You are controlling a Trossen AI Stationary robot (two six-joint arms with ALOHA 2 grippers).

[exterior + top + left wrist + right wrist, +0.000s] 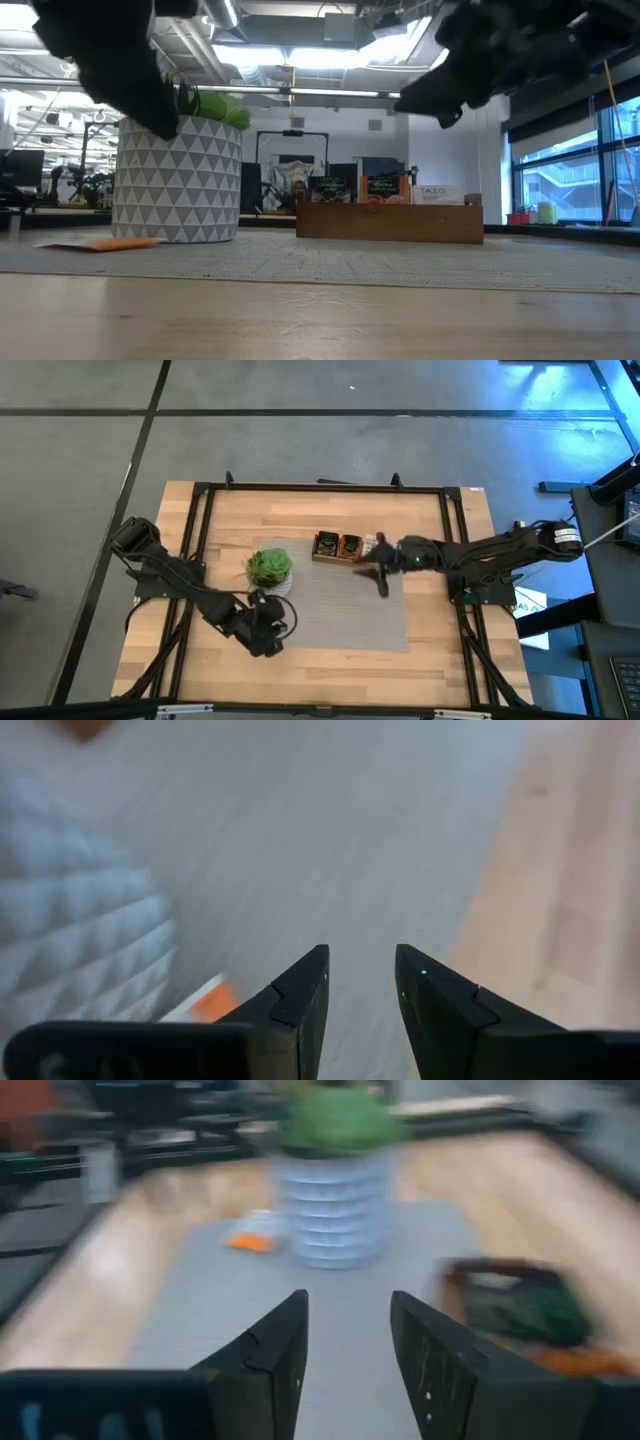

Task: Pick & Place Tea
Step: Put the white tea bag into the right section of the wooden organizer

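Grey mat (330, 605) covers the middle of the wooden table (440, 660) in the high view. The potted plant (270, 569) stands at nine o'clock on the mat, the wooden box (340, 547) at twelve, with the right gripper (383, 582) just below it and the left gripper (262, 632) at seven o'clock.

Low view: upright sachets (382, 189) fill the box (390, 220); a white one reads "TAZO" (432, 192). An orange sachet (98, 243) lies flat beside the pot (178, 178).

Left wrist view: fingers (300, 1005) parted, empty, orange sachet (205, 1003) near.

Right wrist view: fingers (280, 1350) likewise apart, holding nothing.
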